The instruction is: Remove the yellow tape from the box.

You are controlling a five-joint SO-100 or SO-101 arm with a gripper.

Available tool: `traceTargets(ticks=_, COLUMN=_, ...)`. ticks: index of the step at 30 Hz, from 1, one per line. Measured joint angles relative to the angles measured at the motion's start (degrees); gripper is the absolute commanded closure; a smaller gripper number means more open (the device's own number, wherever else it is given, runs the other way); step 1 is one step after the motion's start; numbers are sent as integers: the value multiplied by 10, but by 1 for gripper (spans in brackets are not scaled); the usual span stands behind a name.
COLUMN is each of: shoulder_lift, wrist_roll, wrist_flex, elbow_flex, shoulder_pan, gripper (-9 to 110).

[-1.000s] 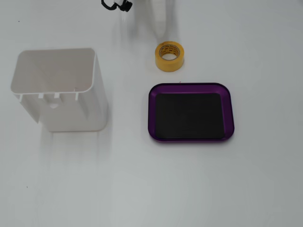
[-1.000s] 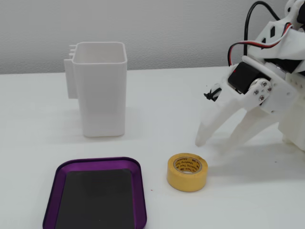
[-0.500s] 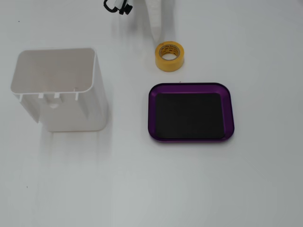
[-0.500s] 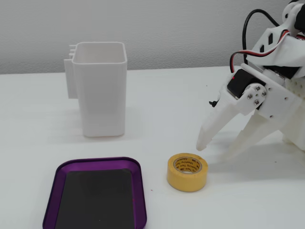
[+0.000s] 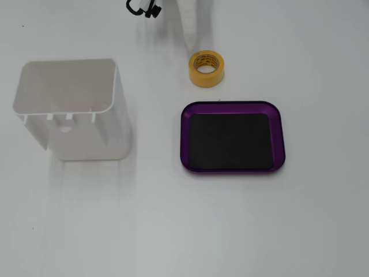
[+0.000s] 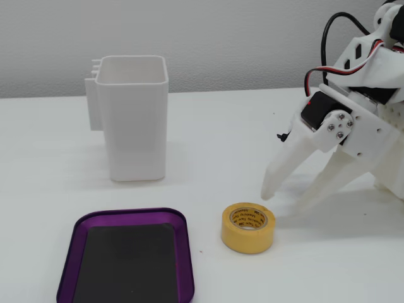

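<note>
The yellow tape (image 5: 206,68) stands flat on the white table, outside the box, just beyond its far rim; it also shows in the other fixed view (image 6: 248,226). The box (image 5: 232,105) is a shallow purple tray with a black floor and nothing in it, also seen from the side (image 6: 129,215). My white gripper (image 6: 284,198) is open and empty. Its tips point down close to the table, just behind and to the right of the tape and apart from it. One white finger (image 5: 185,27) shows faintly at the top edge of the top-down view.
A tall white plastic bin (image 5: 72,109) stands left of the tray, open and empty; it also shows in the side view (image 6: 134,126). The arm's body with red and black cables (image 6: 369,82) fills the right side. A black arm part (image 5: 143,7) sits at the top edge.
</note>
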Motion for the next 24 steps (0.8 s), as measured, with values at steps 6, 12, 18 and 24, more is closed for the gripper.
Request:
traceTargets(ticks=6, shoulder_lift=0, wrist_roll=0, wrist_flex=0, elbow_flex=10, shoulder_pan=0, gripper=102)
traceTargets(ticks=12, shoulder_lift=0, wrist_roll=0, wrist_flex=0, elbow_flex=10, shoulder_pan=0, gripper=102)
traceTargets(ticks=18, shoulder_lift=0, wrist_roll=0, wrist_flex=0, elbow_flex=11, shoulder_pan=0, gripper=102)
traceTargets(ticks=24, shoulder_lift=0, wrist_roll=0, wrist_flex=0, elbow_flex=11, shoulder_pan=0, gripper=102)
